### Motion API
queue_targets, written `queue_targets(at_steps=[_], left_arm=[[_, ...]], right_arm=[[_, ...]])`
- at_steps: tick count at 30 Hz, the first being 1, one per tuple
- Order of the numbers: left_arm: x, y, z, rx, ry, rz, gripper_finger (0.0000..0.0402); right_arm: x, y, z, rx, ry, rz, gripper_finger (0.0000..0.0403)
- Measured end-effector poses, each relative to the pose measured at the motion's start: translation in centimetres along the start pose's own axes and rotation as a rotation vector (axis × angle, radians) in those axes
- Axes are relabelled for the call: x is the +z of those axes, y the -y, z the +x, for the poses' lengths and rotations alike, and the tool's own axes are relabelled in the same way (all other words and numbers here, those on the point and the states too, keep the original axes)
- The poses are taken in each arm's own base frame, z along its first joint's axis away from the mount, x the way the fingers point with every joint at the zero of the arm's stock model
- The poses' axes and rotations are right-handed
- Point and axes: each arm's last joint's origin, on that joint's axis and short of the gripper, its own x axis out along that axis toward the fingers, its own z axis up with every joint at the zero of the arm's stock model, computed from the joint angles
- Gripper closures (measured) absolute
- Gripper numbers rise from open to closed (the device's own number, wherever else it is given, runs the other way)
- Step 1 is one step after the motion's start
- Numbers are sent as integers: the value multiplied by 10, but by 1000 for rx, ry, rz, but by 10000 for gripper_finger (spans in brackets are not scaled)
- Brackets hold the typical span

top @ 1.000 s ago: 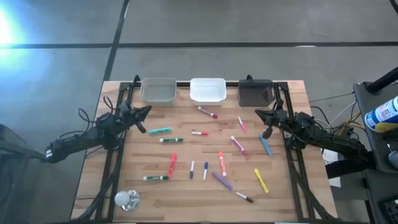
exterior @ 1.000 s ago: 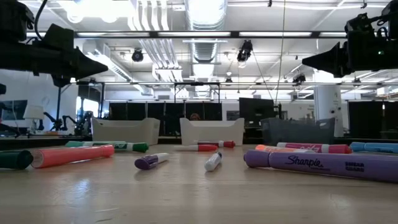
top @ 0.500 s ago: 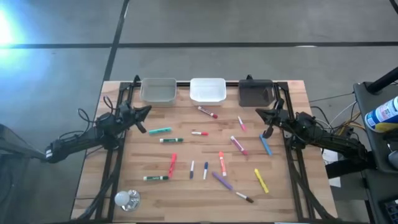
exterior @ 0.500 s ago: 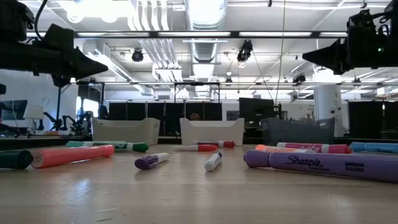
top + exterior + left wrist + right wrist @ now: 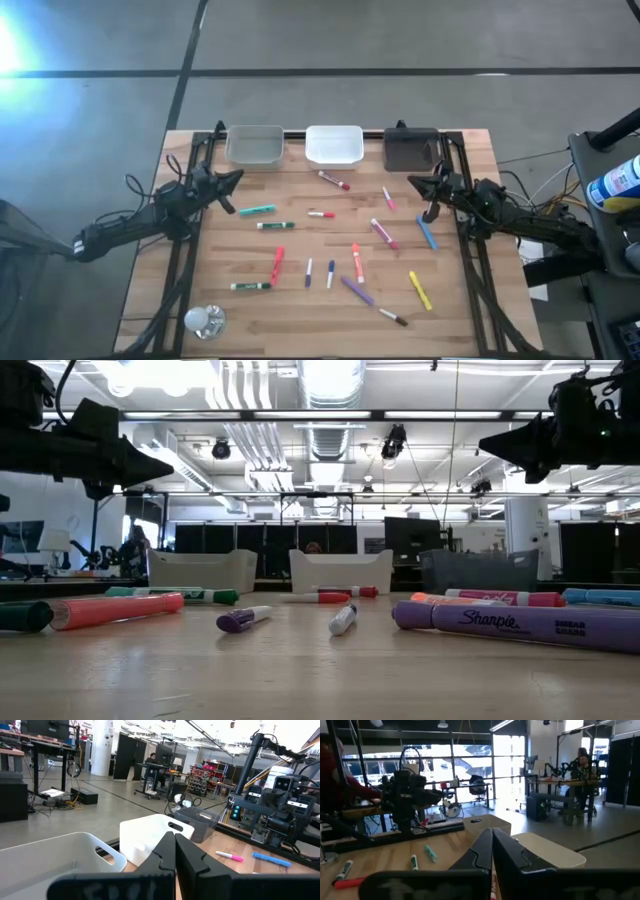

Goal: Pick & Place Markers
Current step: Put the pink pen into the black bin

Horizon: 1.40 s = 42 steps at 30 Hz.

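Markers (image 5: pixel 330 240) lie scattered flat across the middle of the table (image 5: pixel 470 320), none yet in the three bins (image 5: pixel 333 146) along the far edge. Left gripper (image 5: pixel 234 177) hangs near the clear bin, fingers pressed together, empty. Right gripper (image 5: pixel 415 181) hangs by the black bin, likewise closed on nothing. Judgement: markers are light, stiff, smooth (round barrels will likely roll); pinch mid-barrel, across the width.
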Motion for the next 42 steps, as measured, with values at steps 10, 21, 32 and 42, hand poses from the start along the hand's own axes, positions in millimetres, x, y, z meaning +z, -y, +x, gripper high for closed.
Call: queue_targets(at_steps=[10,21,32,42], left_arm=[[1,0,0,-1,8,-7,401],[7,1,0,-14,69,-85,401],[5,6,3,-168,20,-7,401],[3,7,6,-169,-5,-39,401]], right_arm=[[3,-2,33,-64,-295,84,394],[-3,-1,57,-251,-700,133,348],[-21,4,96,-477,-1041,315,262],[-51,25,123,-611,-1212,403,274]])
